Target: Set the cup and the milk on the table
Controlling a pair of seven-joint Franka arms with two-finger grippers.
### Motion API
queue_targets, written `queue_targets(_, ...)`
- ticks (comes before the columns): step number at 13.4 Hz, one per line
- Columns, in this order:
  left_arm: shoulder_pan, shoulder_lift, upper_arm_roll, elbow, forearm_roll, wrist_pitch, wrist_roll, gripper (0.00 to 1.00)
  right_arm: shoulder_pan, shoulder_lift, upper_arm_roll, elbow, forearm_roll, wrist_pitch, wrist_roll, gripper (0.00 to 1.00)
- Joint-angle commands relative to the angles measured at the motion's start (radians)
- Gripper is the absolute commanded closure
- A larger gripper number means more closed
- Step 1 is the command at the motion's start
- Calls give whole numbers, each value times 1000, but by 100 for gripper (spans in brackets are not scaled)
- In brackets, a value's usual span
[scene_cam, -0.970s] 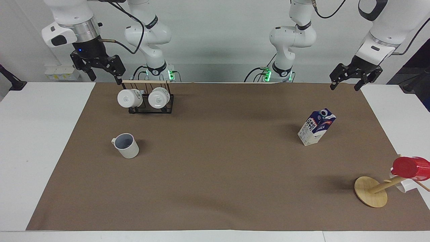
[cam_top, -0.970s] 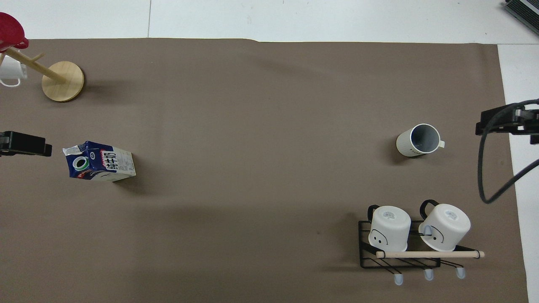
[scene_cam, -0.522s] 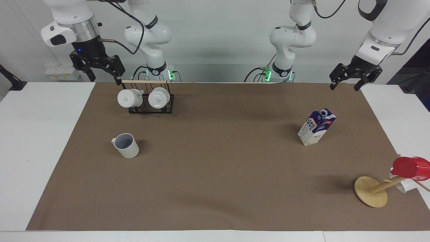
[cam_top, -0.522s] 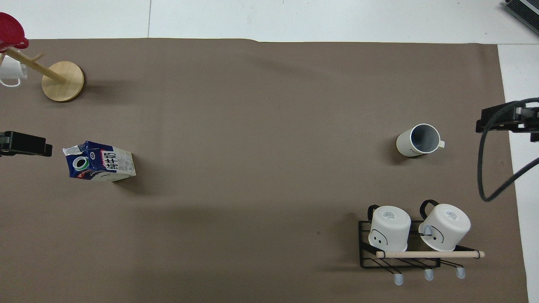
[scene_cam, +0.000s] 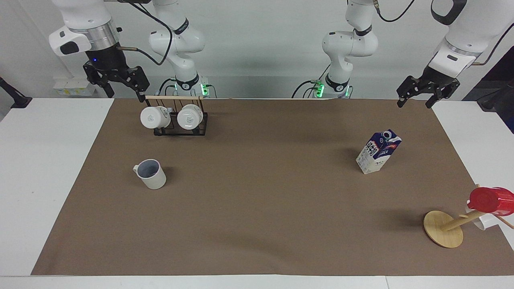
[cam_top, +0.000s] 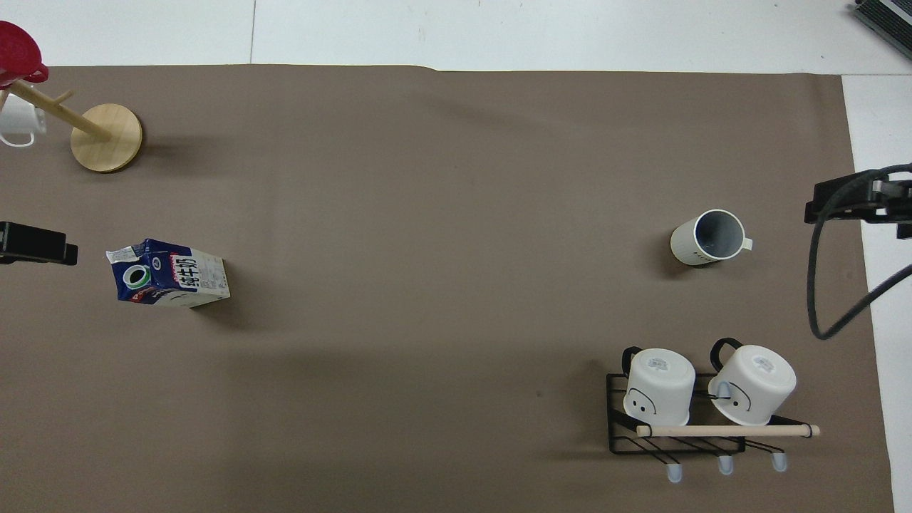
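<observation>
The cup (scene_cam: 150,174), off-white with a bluish-grey inside, stands upright on the brown mat (scene_cam: 257,208) toward the right arm's end; it also shows in the overhead view (cam_top: 705,237). The milk (scene_cam: 378,151), a dark blue and white carton, stands upright on the mat toward the left arm's end, also seen from overhead (cam_top: 171,274). My right gripper (scene_cam: 125,94) is open and empty, raised over the mat's edge beside the mug rack. My left gripper (scene_cam: 414,105) is open and empty, raised over the mat's corner, apart from the milk.
A black wire rack (scene_cam: 176,126) with two white mugs stands nearer to the robots than the cup. A wooden mug tree (scene_cam: 443,229) with a red cup (scene_cam: 492,200) and a white mug stands at the left arm's end. White tabletop (scene_cam: 48,160) borders the mat.
My left gripper has drifted slightly outward toward its end of the table. The right gripper, cup and milk have barely moved.
</observation>
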Motion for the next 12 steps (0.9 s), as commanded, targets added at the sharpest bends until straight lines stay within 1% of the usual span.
queue_targets(1, 14, -4, 2, 9, 19, -14, -10, 0, -3, -6, -5, -25, 10, 31, -20, 0)
queue_targets(7, 6, -4, -2, 9, 19, -11, -10, 0, -10, -2, -5, -48, 10, 63, -24, 0)
queue_targets(11, 3, -4, 0, 8, 19, -11, -10, 0, -18, 1, -5, -86, 10, 113, -25, 0)
queue_targets(12, 1, -4, 2, 8, 19, -14, -10, 0, -18, 2, -5, -108, 10, 145, -27, 0)
